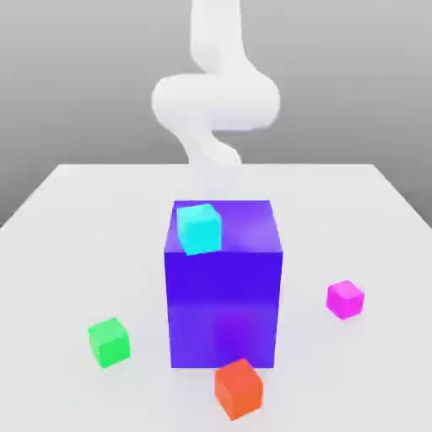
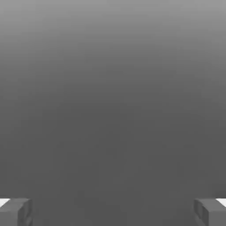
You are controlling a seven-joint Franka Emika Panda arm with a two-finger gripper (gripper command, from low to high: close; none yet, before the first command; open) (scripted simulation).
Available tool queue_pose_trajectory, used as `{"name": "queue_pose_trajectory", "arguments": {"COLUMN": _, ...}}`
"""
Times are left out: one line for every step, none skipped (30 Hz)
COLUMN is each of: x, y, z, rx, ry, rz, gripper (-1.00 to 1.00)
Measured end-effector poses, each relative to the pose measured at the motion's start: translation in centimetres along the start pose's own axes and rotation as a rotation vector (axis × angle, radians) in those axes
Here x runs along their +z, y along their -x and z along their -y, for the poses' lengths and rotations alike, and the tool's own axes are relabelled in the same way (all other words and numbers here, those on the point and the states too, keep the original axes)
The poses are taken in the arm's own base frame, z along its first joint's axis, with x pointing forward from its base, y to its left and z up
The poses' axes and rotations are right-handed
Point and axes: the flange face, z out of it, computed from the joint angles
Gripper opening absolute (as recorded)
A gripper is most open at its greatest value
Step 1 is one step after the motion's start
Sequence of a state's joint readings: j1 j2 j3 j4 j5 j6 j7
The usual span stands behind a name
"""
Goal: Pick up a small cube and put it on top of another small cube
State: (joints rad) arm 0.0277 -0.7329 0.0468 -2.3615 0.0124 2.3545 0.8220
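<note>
Exterior view: a flat, matte white tabletop [image 1: 76,219] stretches back to a plain grey backdrop, evenly lit, with soft shadows under each object. 1 big glossy blue-violet cube [image 1: 224,295] stands at the middle, and a small cyan cube [image 1: 199,228] sits on its top face near that face's front-left corner. The small plain magenta-pink cube [image 1: 345,299] rests on the table at the exterior view's right, well apart from the big cube. A small green cube [image 1: 109,342] lies at the left, and a small red-orange cube [image 1: 239,388] just in front of the big cube. A blurred white robot arm [image 1: 215,101] rises behind. In the hand view, the gripper [image 2: 113,212] is spread wide with 2 grey fingertips [image 2: 15,211] far apart, grasping nothing, against bare grey.
</note>
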Motion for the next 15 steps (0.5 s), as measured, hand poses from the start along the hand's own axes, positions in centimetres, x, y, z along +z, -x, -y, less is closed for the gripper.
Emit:
{"name": "queue_pose_trajectory", "arguments": {"x": 2.6, "y": 1.7, "z": 0.5, "rx": -0.018, "ry": 0.017, "rz": 0.034, "gripper": 0.00}}
{"name": "queue_pose_trajectory", "arguments": {"x": 5.0, "y": 3.5, "z": 0.9, "rx": -0.035, "ry": 0.034, "rz": 0.068, "gripper": 0.00}}
{"name": "queue_pose_trajectory", "arguments": {"x": 7.3, "y": 5.4, "z": 1.2, "rx": -0.053, "ry": 0.050, "rz": 0.101, "gripper": 0.00}}
{"name": "queue_pose_trajectory", "arguments": {"x": 9.5, "y": 7.4, "z": 1.3, "rx": -0.070, "ry": 0.068, "rz": 0.133, "gripper": 0.00}}
{"name": "queue_pose_trajectory", "arguments": {"x": 11.5, "y": 9.5, "z": 1.3, "rx": -0.088, "ry": 0.085, "rz": 0.165, "gripper": 0.00}}
{"name": "queue_pose_trajectory", "arguments": {"x": 13.4, "y": 11.6, "z": 1.2, "rx": -0.107, "ry": 0.103, "rz": 0.196, "gripper": 0.00}}
{"name": "queue_pose_trajectory", "arguments": {"x": 15.2, "y": 13.9, "z": 0.9, "rx": -0.125, "ry": 0.121, "rz": 0.227, "gripper": 0.00}}
{"name": "queue_pose_trajectory", "arguments": {"x": 16.9, "y": 16.2, "z": 0.6, "rx": -0.144, "ry": 0.139, "rz": 0.258, "gripper": 0.00}}
{"name": "queue_pose_trajectory", "arguments": {"x": 18.5, "y": 18.5, "z": 0.0, "rx": -0.164, "ry": 0.158, "rz": 0.289, "gripper": 0.00}}
{"name": "queue_pose_trajectory", "arguments": {"x": 19.9, "y": 20.9, "z": -0.7, "rx": -0.184, "ry": 0.178, "rz": 0.320, "gripper": 0.00}}
{"name": "queue_pose_trajectory", "arguments": {"x": 21.2, "y": 23.4, "z": -1.5, "rx": -0.205, "ry": 0.199, "rz": 0.351, "gripper": 0.00}}
{"name": "queue_pose_trajectory", "arguments": {"x": 22.4, "y": 25.9, "z": -2.5, "rx": -0.226, "ry": 0.220, "rz": 0.383, "gripper": 0.00}}
{"name": "queue_pose_trajectory", "arguments": {"x": 23.5, "y": 28.5, "z": -3.6, "rx": -0.249, "ry": 0.243, "rz": 0.415, "gripper": 0.00}}
{"name": "queue_pose_trajectory", "arguments": {"x": 24.4, "y": 31.1, "z": -5.0, "rx": -0.273, "ry": 0.267, "rz": 0.447, "gripper": 0.00}}
{"name": "queue_pose_trajectory", "arguments": {"x": 25.2, "y": 33.8, "z": -6.5, "rx": -0.299, "ry": 0.292, "rz": 0.481, "gripper": 0.00}}
